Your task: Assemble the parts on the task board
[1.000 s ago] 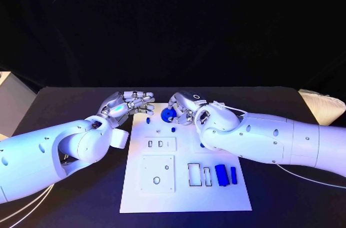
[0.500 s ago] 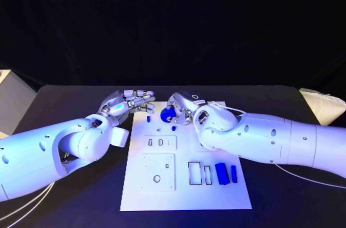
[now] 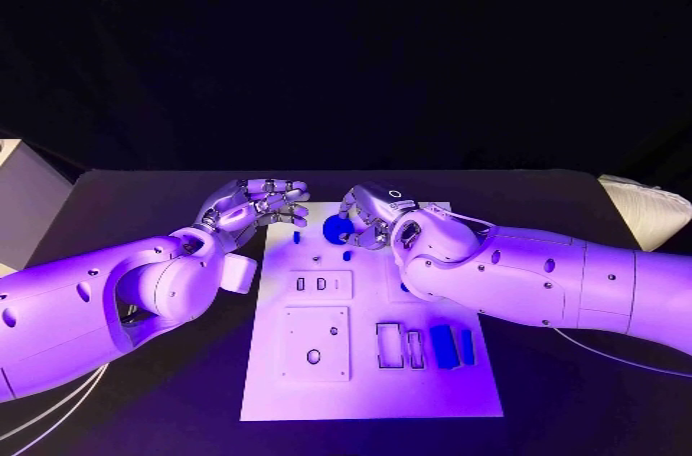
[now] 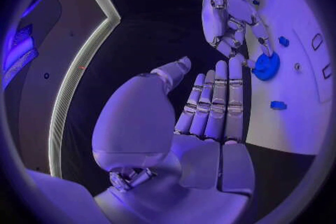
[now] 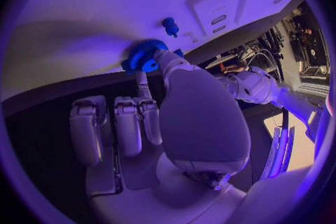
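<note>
— Head view first: where's the blue gear [image 3: 336, 228]?
— At the far end of the task board [image 3: 372, 386], pinched in the fingertips of the right robot hand [image 3: 371, 219]. The right wrist view shows it well: the toothed disc [image 5: 145, 55] sits at the board's far edge with the thumb and a finger closed on it, the other fingers [image 5: 128, 125] lying loosely apart.
— Is it seated on the board or lifted?
— I can't tell; it is at the surface or just above it.
— And the left robot hand [image 3: 255, 204]?
— Empty. It hovers just beside the board's far left corner, fingers curled a little but apart (the left wrist view has them lying side by side [image 4: 215, 102], holding nothing), near the gear but not touching it.
— Other parts?
— A small blue peg [image 3: 297, 238] stands on the board just beside the left fingers, and another small blue piece [image 3: 348, 256] lies near the gear. Toward the near end, two blue bars [image 3: 451, 345] lie side by side at the right, next to two open rectangular slots [image 3: 400, 345]. A raised square plate with holes [image 3: 316, 343] sits to their left.
— What's beneath?
— The black table [image 3: 130, 201].
</note>
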Motion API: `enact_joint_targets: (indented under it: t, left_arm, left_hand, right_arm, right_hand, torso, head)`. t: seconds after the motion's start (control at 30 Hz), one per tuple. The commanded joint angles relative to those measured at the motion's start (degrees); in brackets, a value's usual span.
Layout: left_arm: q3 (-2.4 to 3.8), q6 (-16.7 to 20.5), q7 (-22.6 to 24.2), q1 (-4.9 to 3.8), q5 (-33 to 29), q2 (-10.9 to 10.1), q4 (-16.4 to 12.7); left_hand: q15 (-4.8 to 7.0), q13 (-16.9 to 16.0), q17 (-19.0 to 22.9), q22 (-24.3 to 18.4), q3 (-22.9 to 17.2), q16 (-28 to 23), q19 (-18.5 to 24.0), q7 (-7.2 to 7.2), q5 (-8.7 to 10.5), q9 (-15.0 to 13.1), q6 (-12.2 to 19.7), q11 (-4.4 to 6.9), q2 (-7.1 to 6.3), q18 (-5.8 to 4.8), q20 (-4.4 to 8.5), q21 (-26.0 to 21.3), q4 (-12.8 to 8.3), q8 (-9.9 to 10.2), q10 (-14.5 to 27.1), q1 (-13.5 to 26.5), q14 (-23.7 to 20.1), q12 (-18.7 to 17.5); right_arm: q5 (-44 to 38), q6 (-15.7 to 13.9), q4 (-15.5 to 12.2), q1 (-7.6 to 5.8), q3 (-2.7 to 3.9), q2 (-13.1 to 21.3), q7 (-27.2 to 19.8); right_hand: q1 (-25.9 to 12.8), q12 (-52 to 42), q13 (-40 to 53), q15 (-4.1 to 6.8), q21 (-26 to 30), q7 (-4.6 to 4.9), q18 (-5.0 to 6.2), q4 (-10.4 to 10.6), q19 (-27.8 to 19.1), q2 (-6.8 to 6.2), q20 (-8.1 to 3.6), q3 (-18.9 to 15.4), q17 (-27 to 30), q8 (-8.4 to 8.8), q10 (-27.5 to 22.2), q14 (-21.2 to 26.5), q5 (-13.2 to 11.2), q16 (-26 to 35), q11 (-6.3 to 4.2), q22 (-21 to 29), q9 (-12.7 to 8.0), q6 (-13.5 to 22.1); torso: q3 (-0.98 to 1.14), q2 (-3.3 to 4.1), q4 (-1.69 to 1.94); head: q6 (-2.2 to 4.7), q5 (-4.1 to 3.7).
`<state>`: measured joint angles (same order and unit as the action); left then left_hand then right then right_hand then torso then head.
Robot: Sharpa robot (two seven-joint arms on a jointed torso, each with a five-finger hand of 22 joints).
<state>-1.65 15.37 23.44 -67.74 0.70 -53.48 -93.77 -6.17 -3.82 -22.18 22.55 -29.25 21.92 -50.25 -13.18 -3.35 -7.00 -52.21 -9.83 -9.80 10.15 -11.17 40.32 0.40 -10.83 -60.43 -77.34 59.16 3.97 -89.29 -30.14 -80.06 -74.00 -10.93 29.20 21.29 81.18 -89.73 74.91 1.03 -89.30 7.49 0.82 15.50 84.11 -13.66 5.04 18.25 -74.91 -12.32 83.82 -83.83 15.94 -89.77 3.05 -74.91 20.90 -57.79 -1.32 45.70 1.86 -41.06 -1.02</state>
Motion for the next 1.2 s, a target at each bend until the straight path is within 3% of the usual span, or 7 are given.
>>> enact_joint_targets:
  t: [0.03,0.2,0.27,0.33,0.5,0.73,1.2]
  left_arm:
    - [0.05,-0.73,0.22,-0.07,0.25,0.04,-0.14]
    - [0.05,-0.72,0.18,-0.07,0.26,0.01,-0.17]
    - [0.05,-0.72,0.13,-0.07,0.28,0.02,-0.16]
    - [0.05,-0.73,0.11,-0.07,0.29,0.03,-0.14]
    - [0.05,-0.72,0.06,-0.07,0.31,0.0,-0.16]
    - [0.05,-0.71,0.0,-0.07,0.32,0.03,-0.15]
    - [0.05,-0.61,-0.13,-0.07,0.39,0.0,-0.14]
  left_hand:
    - [-0.03,0.01,-0.05,0.05,-0.08,0.26,0.39,-0.15,0.2,0.09,0.21,0.04,0.18,0.09,-0.09,0.38,-0.24,0.16,0.31,0.53,-0.44,-0.07]
    - [-0.03,0.01,-0.05,0.05,-0.08,0.26,0.39,-0.15,0.2,0.09,0.21,0.04,0.18,0.09,-0.09,0.38,-0.24,0.16,0.31,0.53,-0.44,-0.07]
    - [-0.03,0.01,-0.05,0.05,-0.08,0.26,0.39,-0.15,0.2,0.09,0.21,0.04,0.18,0.09,-0.09,0.38,-0.24,0.16,0.31,0.53,-0.44,-0.07]
    - [-0.05,0.01,-0.08,0.12,-0.1,0.28,0.51,-0.18,0.2,0.1,0.22,0.02,0.16,0.09,-0.11,0.49,-0.25,0.18,0.33,0.61,-0.48,-0.07]
    - [-0.05,0.01,-0.08,0.12,-0.1,0.28,0.51,-0.18,0.2,0.1,0.22,0.02,0.16,0.09,-0.11,0.49,-0.25,0.18,0.33,0.61,-0.48,-0.07]
    - [-0.06,0.02,-0.1,0.18,-0.12,0.3,0.61,-0.2,0.2,0.11,0.26,0.0,0.14,0.09,-0.13,0.58,-0.27,0.19,0.37,0.67,-0.53,-0.09]
    - [-0.08,0.02,-0.13,0.26,-0.17,0.32,0.74,-0.22,0.19,0.12,0.29,-0.02,0.14,0.09,-0.14,0.69,-0.34,0.21,0.41,0.67,-0.6,-0.1]
  right_arm:
    - [-0.85,-0.75,-0.43,0.0,0.01,0.34,0.37]
    - [0.07,-0.77,-0.67,0.0,0.01,0.41,-0.27]
    - [0.71,-0.51,-0.62,0.0,0.01,0.39,-0.67]
    - [1.29,-0.12,-0.55,0.0,0.01,0.42,-0.94]
    - [2.45,0.55,-0.52,0.0,0.01,0.66,-1.33]
    - [4.01,1.4,-0.65,0.0,0.0,0.9,-1.97]
    - [5.67,2.79,-1.49,0.16,0.0,1.32,-3.01]
  right_hand:
    - [-0.44,-0.27,15.09,0.1,0.09,0.11,-0.55,0.32,5.34,0.05,-0.15,0.08,-15.09,0.25,6.18,-6.17,-0.13,-0.23,0.0,-14.2,0.04,0.39]
    - [-1.16,-0.27,15.09,-0.17,0.43,0.57,-0.44,0.56,5.1,-0.45,0.03,-0.44,-14.99,1.09,6.18,-6.15,-0.69,-0.21,0.35,-13.82,-0.23,1.72]
    - [-2.36,-0.27,15.09,-1.22,0.75,1.81,-0.35,0.85,4.88,-0.56,0.85,-2.53,-14.92,3.62,6.18,-6.13,-4.19,-0.19,1.46,-13.49,-1.09,5.6]
    - [-2.75,-0.27,15.09,-1.95,0.86,2.51,-0.31,1.03,4.82,0.47,1.7,-7.57,-14.86,5.58,6.18,-6.12,-3.78,-0.17,2.16,-13.4,-1.79,8.08]
    - [-5.07,-0.27,15.09,-2.43,0.97,3.03,-0.28,1.4,4.76,1.78,2.21,-12.94,-14.95,6.24,6.18,-6.14,-3.96,-0.19,2.66,-13.32,-2.07,7.99]
    - [-6.94,-0.27,15.09,-2.21,0.56,2.67,-0.41,1.26,5.05,3.94,2.1,-11.95,-15.09,5.95,6.18,-6.17,1.35,-0.23,2.36,-13.77,-2.05,6.26]
    - [-8.42,-0.27,15.09,-1.35,0.14,1.64,-0.55,1.07,5.34,5.75,1.39,-9.37,-15.09,4.88,6.18,-6.17,3.56,-0.23,1.48,-14.23,-1.77,3.06]
  torso:
    - [0.03,0.0,-0.02]
    - [0.02,0.02,-0.08]
    - [-0.01,-0.03,-0.03]
    - [-0.02,-0.06,0.01]
    - [-0.05,-0.03,-0.01]
    - [0.02,-0.06,-0.11]
    - [-0.05,-0.04,-0.02]
  head:
    - [-0.05,0.11]
    - [-0.04,0.13]
    - [-0.07,0.04]
    - [-0.07,-0.03]
    - [-0.11,0.04]
    - [-0.15,0.14]
    - [-0.46,0.27]
